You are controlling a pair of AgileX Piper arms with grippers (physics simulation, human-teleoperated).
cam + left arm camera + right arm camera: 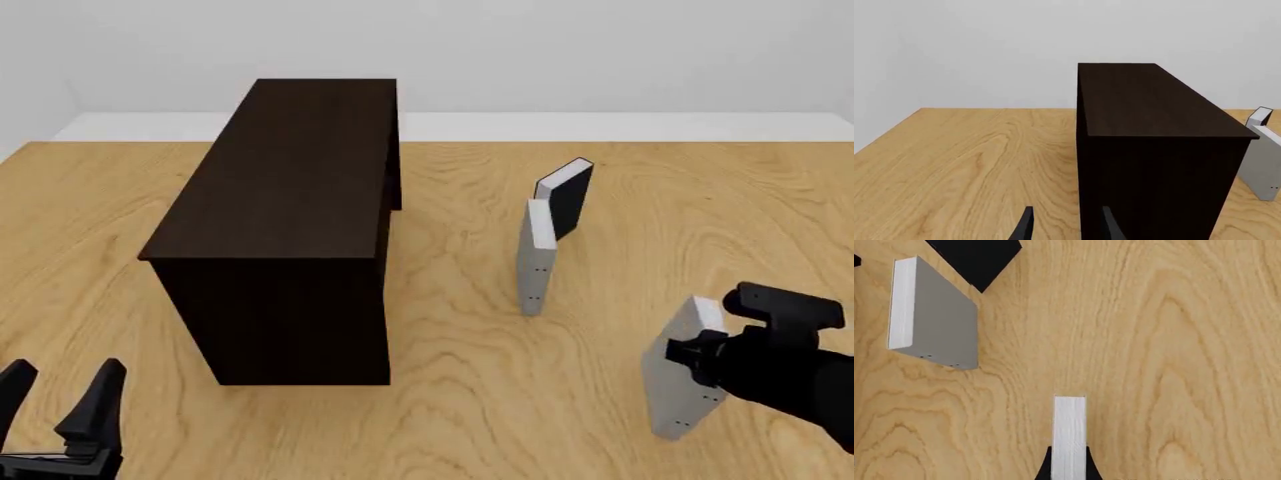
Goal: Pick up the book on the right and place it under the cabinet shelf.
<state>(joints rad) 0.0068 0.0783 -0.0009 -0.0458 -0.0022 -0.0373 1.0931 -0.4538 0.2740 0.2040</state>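
While the left gripper [60,400] idles spread, the right gripper [1069,471] pinches the book [683,378], stiff, probably light, near the table's [467,390] right edge.

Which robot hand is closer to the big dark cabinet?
The left. The left gripper hangs open just in front of the cabinet shelf, near its front left corner. The right gripper is far off to the cabinet's right, shut on the book.
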